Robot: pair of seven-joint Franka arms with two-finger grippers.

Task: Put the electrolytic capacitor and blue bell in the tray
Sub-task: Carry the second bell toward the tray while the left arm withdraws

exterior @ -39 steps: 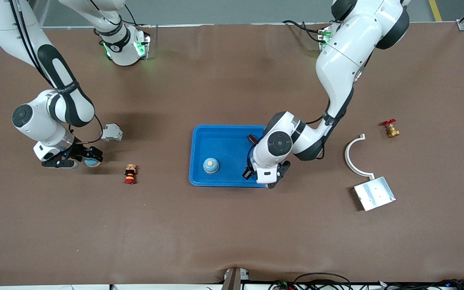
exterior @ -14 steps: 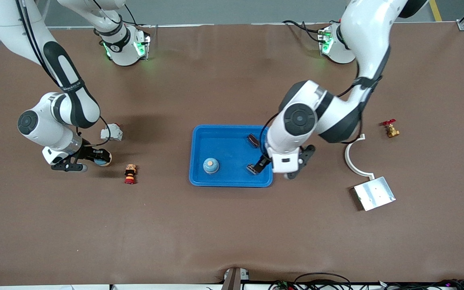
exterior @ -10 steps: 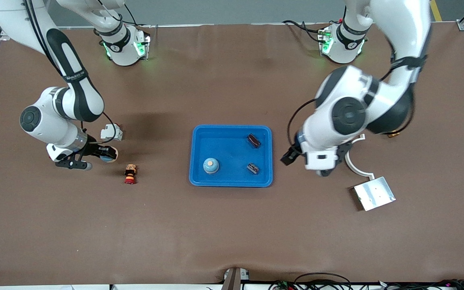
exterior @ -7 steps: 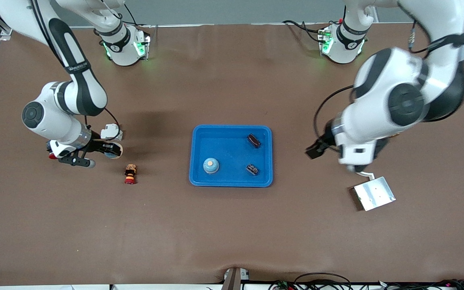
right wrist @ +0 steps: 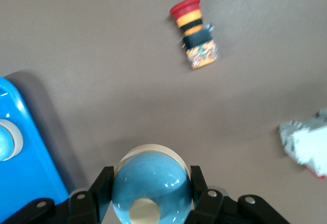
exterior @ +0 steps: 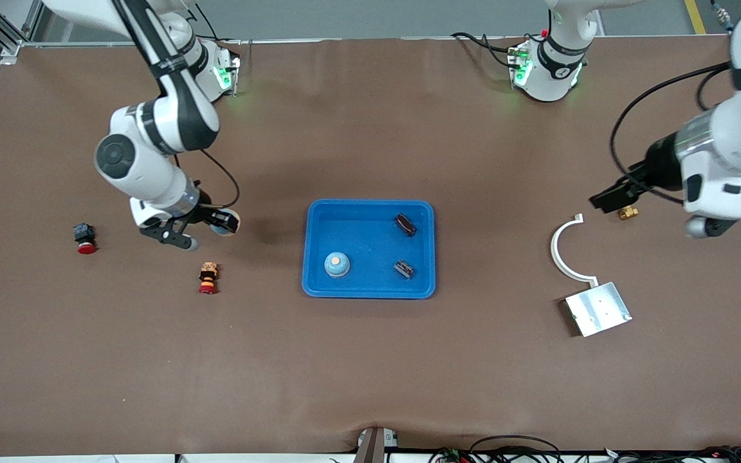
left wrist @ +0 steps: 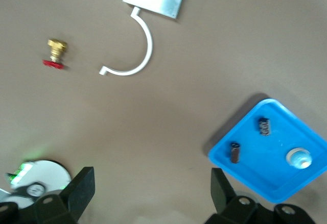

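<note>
The right gripper is up over bare table between the red button and the blue tray, fingers clamped on a blue bell. In the tray sit another bell toward the right arm's end and two dark capacitors toward the left arm's end, one nearer the front camera than the other. The left gripper hangs high over the brass valve, fingers spread wide apart, holding nothing.

Blue tray holds two capacitors and one bell.
</note>
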